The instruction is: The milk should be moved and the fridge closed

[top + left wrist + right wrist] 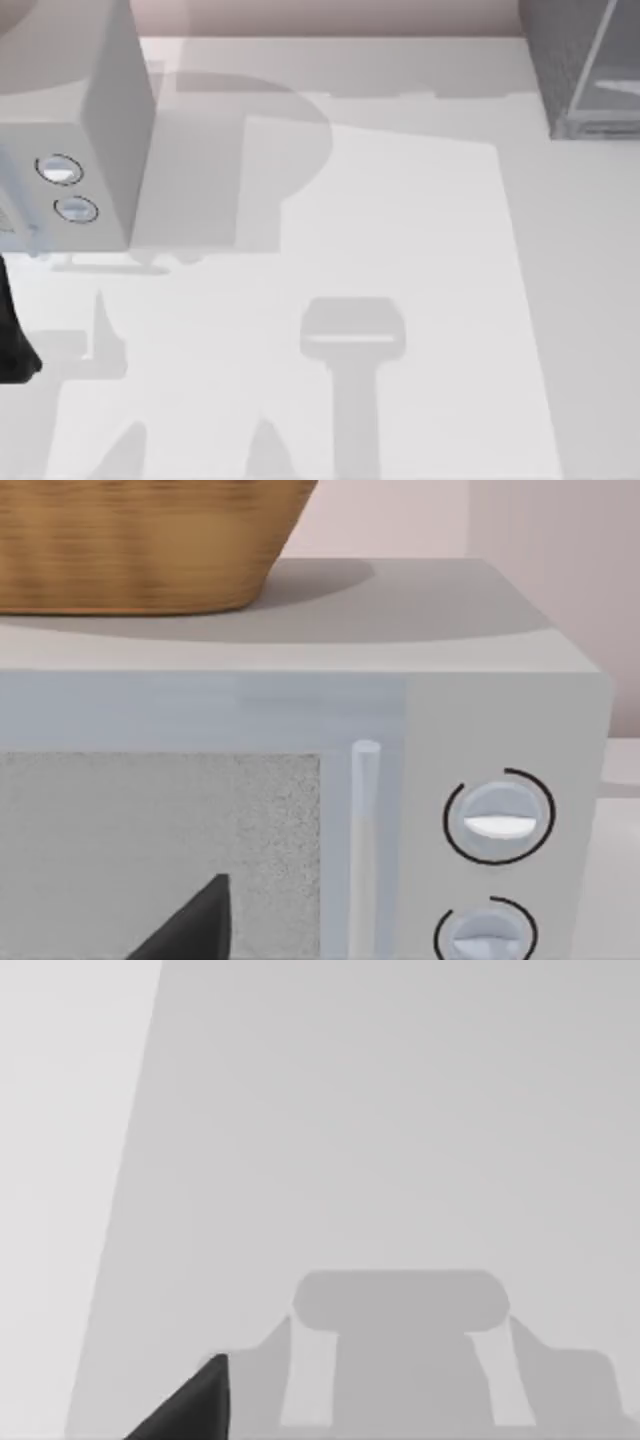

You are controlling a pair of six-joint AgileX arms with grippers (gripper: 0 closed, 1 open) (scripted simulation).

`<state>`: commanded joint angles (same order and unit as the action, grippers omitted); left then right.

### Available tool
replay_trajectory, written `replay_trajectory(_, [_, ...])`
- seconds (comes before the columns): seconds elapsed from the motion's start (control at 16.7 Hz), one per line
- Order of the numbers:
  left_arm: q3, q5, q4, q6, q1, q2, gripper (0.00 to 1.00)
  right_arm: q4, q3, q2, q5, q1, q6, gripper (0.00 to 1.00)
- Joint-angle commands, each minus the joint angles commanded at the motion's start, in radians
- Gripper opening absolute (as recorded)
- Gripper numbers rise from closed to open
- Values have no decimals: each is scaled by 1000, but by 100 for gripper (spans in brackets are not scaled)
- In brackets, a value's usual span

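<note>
Two AgileX arms are set at a white table (420, 250). A pale grey microwave (100, 130) with two round dials (60, 170) is taken as the landmark. A woven basket (130, 540) is seen resting on top of the microwave.

The fridge (585, 70), a dark speckled cabinet with a lighter smooth panel, is placed well apart from the microwave, across the table at the far right corner. Whether its door is ajar cannot be told. Where the milk stands cannot be told either.

The left arm (12, 345) is seen as a dark shape just in front of the microwave, at the table's left edge. The left gripper (190, 925) is held near the microwave's front, level with its door and handle. The right gripper (190, 1405) is held over bare table, well apart from the microwave, and only its shadow is cast on the surface below. How the jaws of either gripper stand cannot be told.

The milk is judged to be a light, small carton with stiff but crushable card walls and smooth, slightly slippery faces. It would best be taken across two flat opposite sides, about mid-height, with moderate pressure and kept upright. The fridge door is judged rigid and heavy. It would best be pushed on its flat panel near the free edge.
</note>
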<state>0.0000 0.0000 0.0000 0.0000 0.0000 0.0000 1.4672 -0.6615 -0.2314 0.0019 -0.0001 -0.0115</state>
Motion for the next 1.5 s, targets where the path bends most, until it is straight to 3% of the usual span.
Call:
replay_trajectory(0.18, [0,0,0,0,0,0,100,7,-43,61,-44,-61,-62,100])
replay_trajectory(0.42, [0,0,0,0,0,0,100,31,-169,289,-181,-288,-293,100])
replay_trajectory(1.14, [0,0,0,0,0,0,100,51,-558,1581,-747,-1404,-1559,100])
replay_trajectory(1.32, [0,0,0,0,0,0,100,22,-611,1827,-854,-1618,-1794,100])
replay_trajectory(1.5, [0,0,0,0,0,0,100,-7,-644,1979,-926,-1757,-1939,100])
